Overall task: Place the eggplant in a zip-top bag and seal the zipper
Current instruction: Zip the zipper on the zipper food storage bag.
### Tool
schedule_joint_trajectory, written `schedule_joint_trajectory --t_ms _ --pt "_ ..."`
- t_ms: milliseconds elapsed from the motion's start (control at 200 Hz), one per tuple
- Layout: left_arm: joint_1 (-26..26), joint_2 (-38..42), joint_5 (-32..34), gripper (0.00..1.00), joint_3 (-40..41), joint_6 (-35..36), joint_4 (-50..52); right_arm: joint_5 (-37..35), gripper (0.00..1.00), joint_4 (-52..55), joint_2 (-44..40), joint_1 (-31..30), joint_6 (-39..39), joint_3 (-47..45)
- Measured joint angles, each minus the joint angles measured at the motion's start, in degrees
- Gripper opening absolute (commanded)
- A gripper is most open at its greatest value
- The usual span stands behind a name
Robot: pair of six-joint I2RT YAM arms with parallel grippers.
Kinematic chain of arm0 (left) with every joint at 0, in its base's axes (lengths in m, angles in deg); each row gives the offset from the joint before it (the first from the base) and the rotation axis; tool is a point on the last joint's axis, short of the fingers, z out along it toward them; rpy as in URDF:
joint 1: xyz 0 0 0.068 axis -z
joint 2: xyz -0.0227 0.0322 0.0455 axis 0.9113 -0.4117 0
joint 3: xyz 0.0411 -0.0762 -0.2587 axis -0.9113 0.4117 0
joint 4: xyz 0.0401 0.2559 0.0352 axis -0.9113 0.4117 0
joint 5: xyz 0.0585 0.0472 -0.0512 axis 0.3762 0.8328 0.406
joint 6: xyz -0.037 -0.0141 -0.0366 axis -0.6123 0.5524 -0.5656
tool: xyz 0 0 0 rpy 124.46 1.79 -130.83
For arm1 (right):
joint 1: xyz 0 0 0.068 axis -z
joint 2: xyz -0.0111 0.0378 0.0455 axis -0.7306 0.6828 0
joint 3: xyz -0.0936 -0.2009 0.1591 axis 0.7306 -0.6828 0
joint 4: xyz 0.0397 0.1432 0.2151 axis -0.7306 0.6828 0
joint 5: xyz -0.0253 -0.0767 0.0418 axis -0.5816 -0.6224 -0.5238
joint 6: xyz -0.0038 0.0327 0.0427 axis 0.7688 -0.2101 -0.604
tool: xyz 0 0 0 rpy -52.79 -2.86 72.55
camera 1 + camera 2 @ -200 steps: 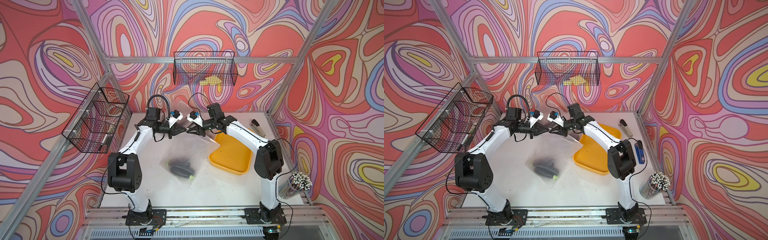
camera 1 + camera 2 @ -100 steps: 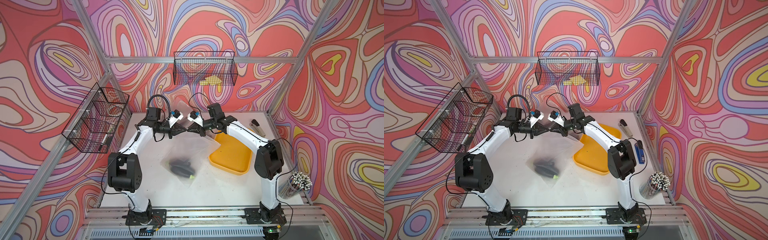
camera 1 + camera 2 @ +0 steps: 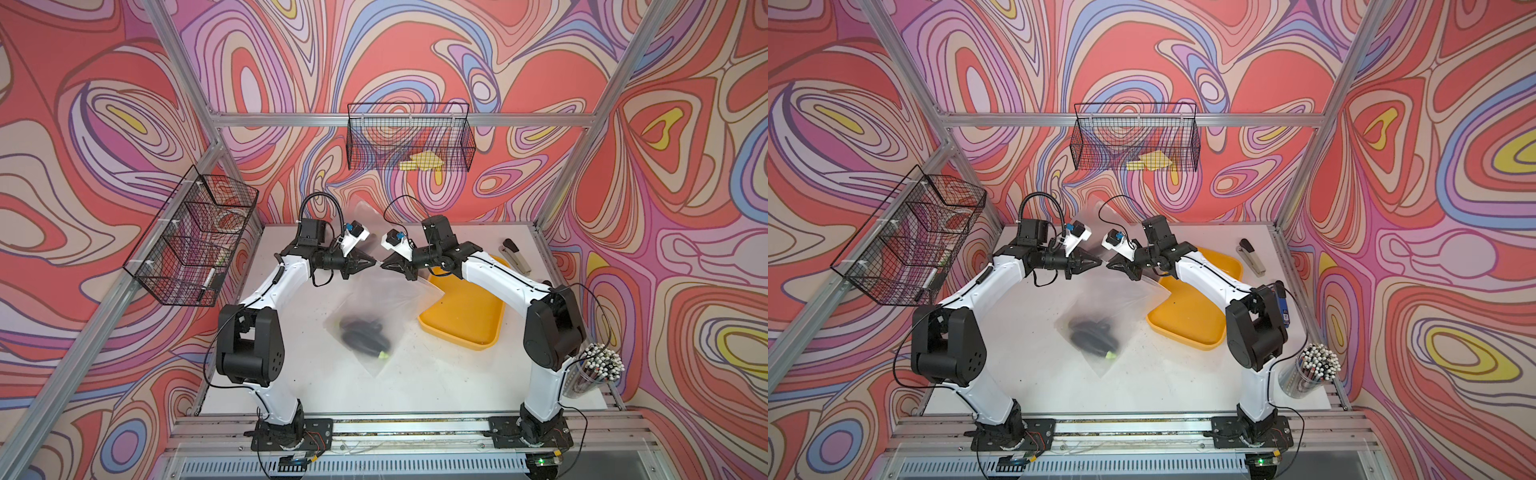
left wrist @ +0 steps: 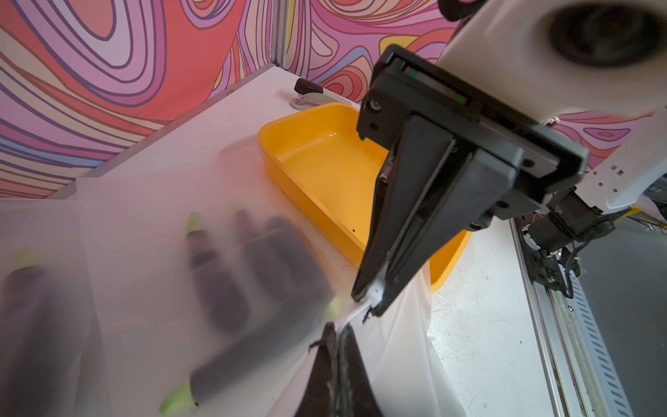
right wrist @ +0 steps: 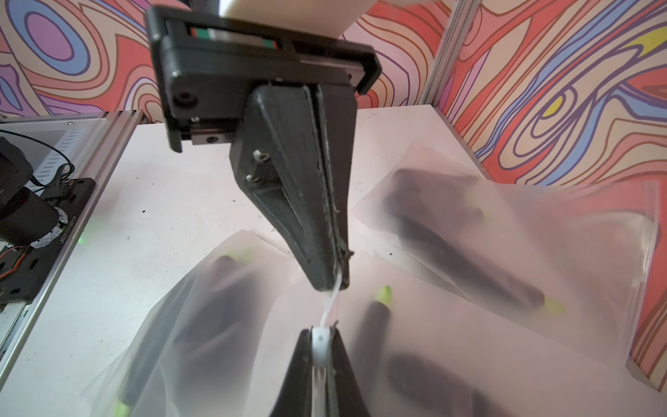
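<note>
Probably limp, slippery: frosted plastic zip-top bag [image 3: 386, 297], sagging under dark purple eggplant [image 3: 362, 334] above tabletop's [image 3: 436, 374] middle; pinched at stiffer white zipper strip [image 5: 331, 303] by left gripper [image 3: 374, 262], right gripper [image 3: 384, 264].

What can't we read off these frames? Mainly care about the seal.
- Zipper: only the short strip between both arms' fingers shows in the wrist views; too small in top views to tell if sealed.
- Eggplant: frosted bag blurs it in every view; count unclear.
- Yellow item in back basket: behind mesh, too small in both top views.
</note>
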Motion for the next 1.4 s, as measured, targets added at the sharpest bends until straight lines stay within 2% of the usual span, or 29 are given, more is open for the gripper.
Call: schedule_joint_trajectory --t_ms 551,1397 --pt "-3.8 1.3 6.1 0.00 1.7 -4.6 -7.3 -4.3 0.00 2.1 -13.2 4.7 -4.8 -14.9" --pt "-4.0 1.3 6.5 0.00 1.8 -4.6 -7.3 -6.1 0.00 6.6 -19.7 8.0 -6.4 -21.7"
